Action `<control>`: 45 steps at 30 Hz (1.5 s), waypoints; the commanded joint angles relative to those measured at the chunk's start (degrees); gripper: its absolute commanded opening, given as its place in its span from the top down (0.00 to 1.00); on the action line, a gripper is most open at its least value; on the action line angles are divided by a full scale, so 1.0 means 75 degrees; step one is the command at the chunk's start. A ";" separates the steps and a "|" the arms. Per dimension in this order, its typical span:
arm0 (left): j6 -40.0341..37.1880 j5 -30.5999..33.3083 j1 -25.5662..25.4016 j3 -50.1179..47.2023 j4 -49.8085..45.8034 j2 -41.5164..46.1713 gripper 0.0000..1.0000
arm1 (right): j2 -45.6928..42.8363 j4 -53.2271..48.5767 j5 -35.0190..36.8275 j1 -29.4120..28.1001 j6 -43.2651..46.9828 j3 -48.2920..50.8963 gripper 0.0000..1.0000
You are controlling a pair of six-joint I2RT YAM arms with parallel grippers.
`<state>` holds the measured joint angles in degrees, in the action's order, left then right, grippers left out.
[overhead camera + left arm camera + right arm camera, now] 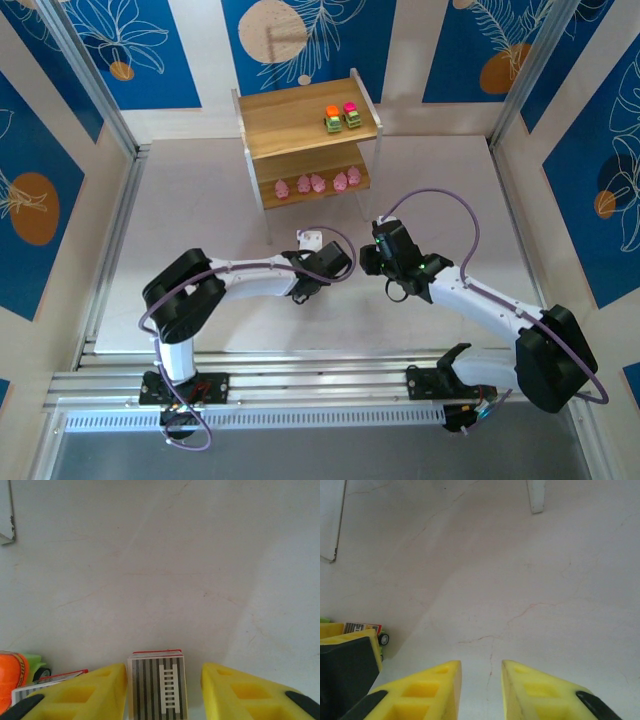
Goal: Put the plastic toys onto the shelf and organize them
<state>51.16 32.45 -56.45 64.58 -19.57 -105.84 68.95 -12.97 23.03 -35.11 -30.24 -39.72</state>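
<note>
left pincer [162, 672] apart, straddling striped-top toy [156, 692] on worktop [165, 570] | right pincer [481, 667] slightly apart over worktop | shelf [290, 120]: two green-based toys [340, 118] on top tier, pink pigs [318, 184] on lower tier

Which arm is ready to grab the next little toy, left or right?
Left. The left yellow claw sits open around a small striped plastic toy with a ladder print. The right yellow claw has just bare white table between its fingers.
</note>
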 commanded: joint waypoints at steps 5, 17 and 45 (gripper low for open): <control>0.0141 -0.0088 0.0061 0.0244 -0.0161 -0.0126 0.60 | 0.0041 0.0071 -0.0156 0.0058 -0.0081 0.0012 0.77; 0.0238 -0.0072 0.0061 0.0270 -0.0191 -0.0282 0.65 | 0.0041 0.0053 -0.0182 0.0088 -0.0093 0.0022 0.78; 0.0247 0.0078 -0.0026 0.0463 -0.0612 0.0381 0.83 | -0.0070 0.0006 -0.0225 0.0117 -0.0128 0.0036 0.80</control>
<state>52.25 32.01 -56.36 66.28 -21.19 -106.48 68.95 -12.99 22.39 -34.48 -30.41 -39.72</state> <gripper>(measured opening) 0.254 0.196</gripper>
